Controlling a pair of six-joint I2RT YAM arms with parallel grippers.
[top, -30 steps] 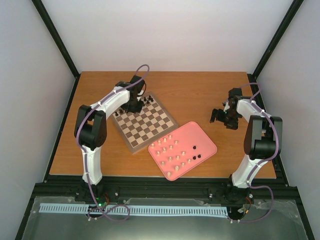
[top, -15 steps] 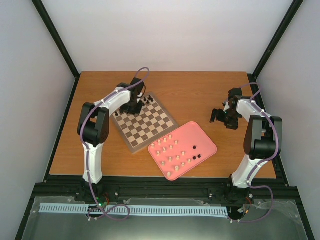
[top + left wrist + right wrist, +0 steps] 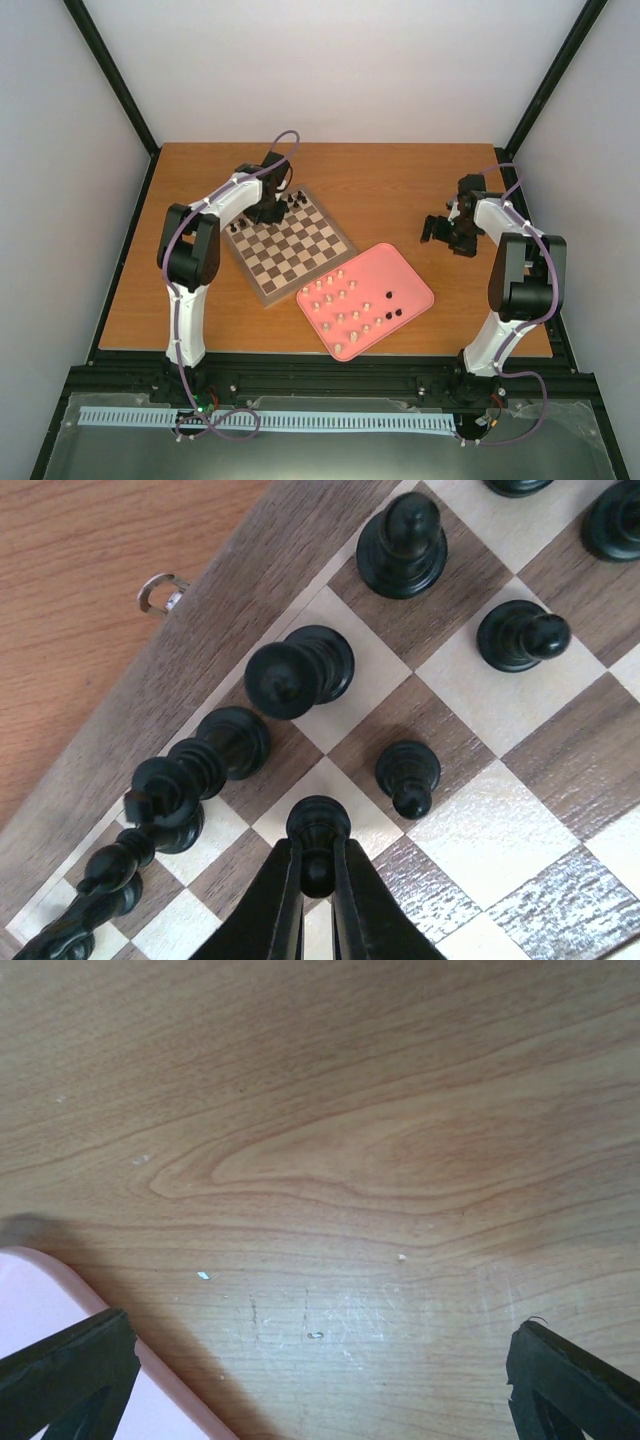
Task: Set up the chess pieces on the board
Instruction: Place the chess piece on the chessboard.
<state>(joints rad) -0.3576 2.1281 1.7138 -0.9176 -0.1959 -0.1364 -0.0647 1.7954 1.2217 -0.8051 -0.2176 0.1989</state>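
The board (image 3: pixel 300 255) lies tilted on the table, left of centre, with dark chess pieces (image 3: pixel 293 203) along its far corner. My left gripper (image 3: pixel 268 212) hovers at that corner. In the left wrist view it (image 3: pixel 318 872) is shut on the head of a dark pawn (image 3: pixel 318 825) whose base is over a cream square just behind the back row. A second pawn (image 3: pixel 408 775) stands free to its right. Taller dark pieces (image 3: pixel 300 675) line the board's border (image 3: pixel 230 610). My right gripper (image 3: pixel 445 232) hangs open over bare table, its fingers (image 3: pixel 70 1365) wide apart.
A pink tray (image 3: pixel 415 285) sits right of the board, holding several cream pieces (image 3: pixel 335 300) and a few dark ones (image 3: pixel 390 315). Its corner (image 3: pixel 40 1310) shows in the right wrist view. A small metal clasp (image 3: pixel 160 590) sticks out from the board's edge.
The left arm's elbow has shifted slightly to the right while its gripper stays at the board's far corner. The right arm has hardly moved.
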